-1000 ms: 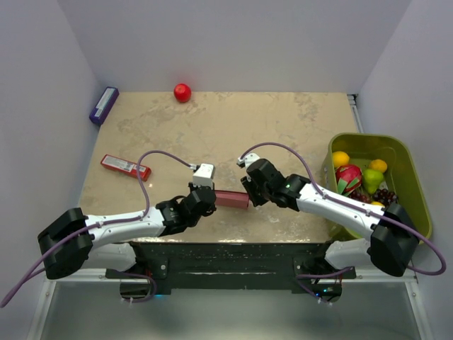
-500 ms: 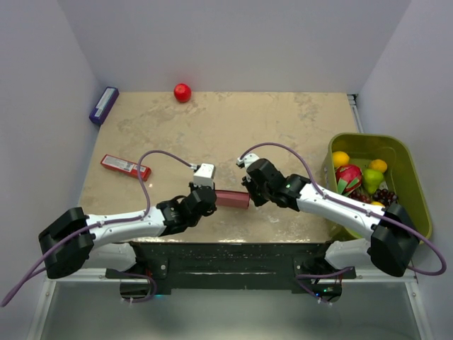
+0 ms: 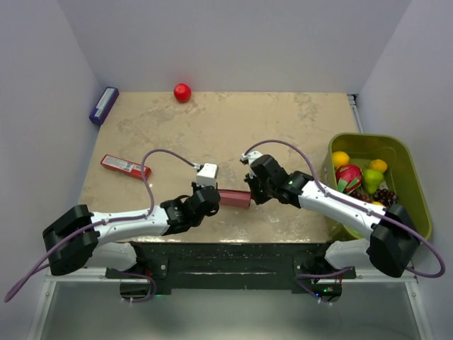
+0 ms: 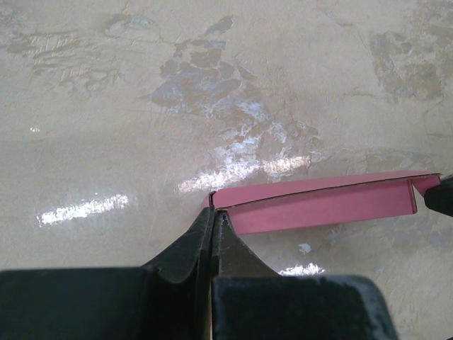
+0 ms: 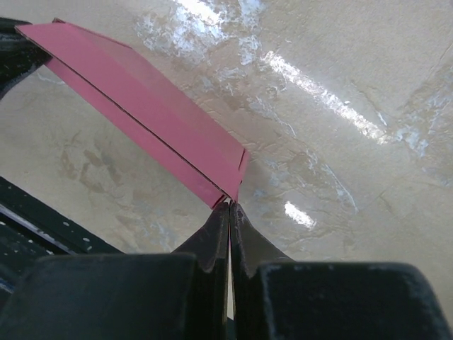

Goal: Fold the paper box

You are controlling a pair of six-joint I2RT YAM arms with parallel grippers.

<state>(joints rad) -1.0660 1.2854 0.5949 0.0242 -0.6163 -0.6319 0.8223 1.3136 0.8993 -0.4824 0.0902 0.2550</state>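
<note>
The paper box [image 3: 234, 199] is near the counter's [image 3: 283, 120] near edge, about midway across, stretched between the two arms. It is an opened-up pink card box, long and narrow, with a dark crease line running its length and a short tab at its right end in the left wrist view [image 4: 318, 205]. No print shows on the faces in view.

The left fingers [image 3: 211, 200] are pressed together on the box's left end, with no gap between them in the wrist view [image 4: 202, 237]; the card's corner sits right at their tips. The right fingers [image 3: 252, 197] are likewise pinched closed on the right end, gripping the corner of the card [image 5: 141, 106] at their tips [image 5: 216, 234].

A red packet [image 3: 125, 166] lies at the left of the counter; its label is too small to read. A purple box [image 3: 103, 105] lies at the far left corner, and a red ball [image 3: 182, 92] by the far edge. A green bin [image 3: 368, 138] at the right holds fruit.
</note>
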